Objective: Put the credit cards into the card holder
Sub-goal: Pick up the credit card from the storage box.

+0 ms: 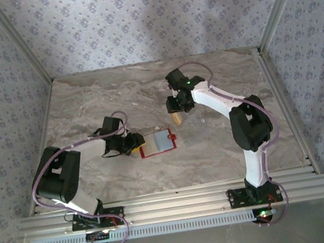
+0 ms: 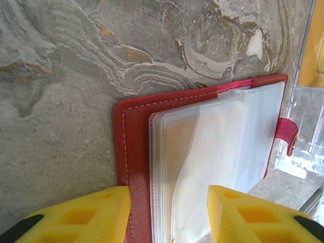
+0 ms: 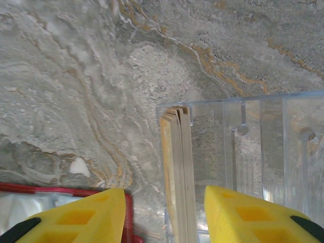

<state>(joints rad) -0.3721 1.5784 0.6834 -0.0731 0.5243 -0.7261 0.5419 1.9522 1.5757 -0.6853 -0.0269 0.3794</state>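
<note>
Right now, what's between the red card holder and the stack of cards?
A strip of bare table, then the wall of the clear stand, seen in the right wrist view.

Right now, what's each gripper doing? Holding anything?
Left gripper: open, fingers apart over the card holder, gripping nothing.
Right gripper: open, fingers either side of the credit cards in the clear stand, not closed on them.

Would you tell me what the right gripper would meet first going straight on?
Probably the stack of cards in the clear box, between the right gripper's open fingers.
</note>
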